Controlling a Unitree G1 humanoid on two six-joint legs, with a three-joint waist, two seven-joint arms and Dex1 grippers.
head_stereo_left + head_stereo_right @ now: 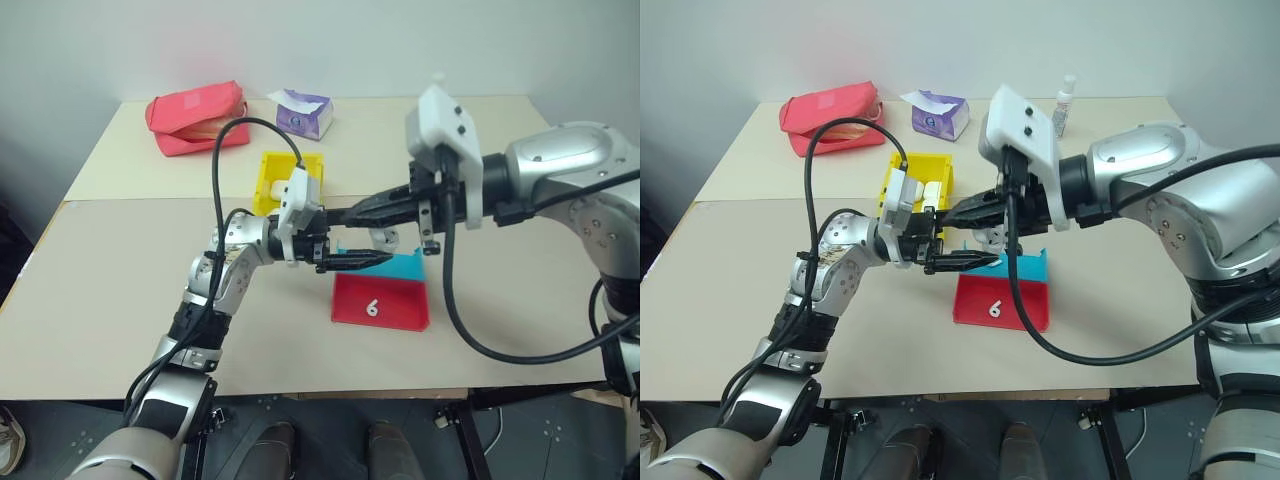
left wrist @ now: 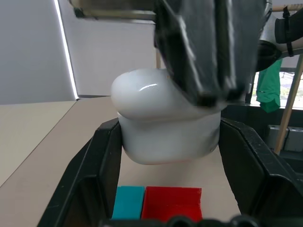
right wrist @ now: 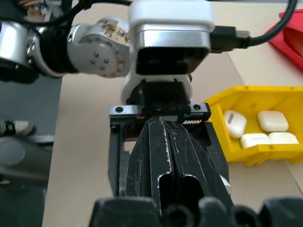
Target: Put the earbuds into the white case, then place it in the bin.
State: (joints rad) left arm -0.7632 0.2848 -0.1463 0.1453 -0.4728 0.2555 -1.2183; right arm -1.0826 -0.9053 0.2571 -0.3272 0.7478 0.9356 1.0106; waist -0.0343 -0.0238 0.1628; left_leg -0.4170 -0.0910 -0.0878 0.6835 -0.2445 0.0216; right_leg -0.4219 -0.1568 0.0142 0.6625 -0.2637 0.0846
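Observation:
My left gripper (image 1: pixel 374 259) is shut on the white case (image 2: pixel 161 127), which sits between its two black fingers (image 2: pixel 97 165) above the tray. My right gripper (image 1: pixel 362 217) is shut with nothing between its fingers. It lies across the top of the case, pointing back toward my left wrist, and its fingers (image 2: pixel 199 56) rest on the lid. The case's lid is open. The earbuds are in the tray. The yellow bin (image 1: pixel 270 172) stands just behind my left hand and holds several other white cases (image 3: pixel 272 120).
A shallow red-and-blue tray (image 1: pixel 380 300) holding the white earbuds lies under both grippers. A red zip pouch (image 1: pixel 195 115) and a purple tissue pack (image 1: pixel 305 112) sit at the back of the table. A small clear bottle (image 1: pixel 1067 100) stands at the back right.

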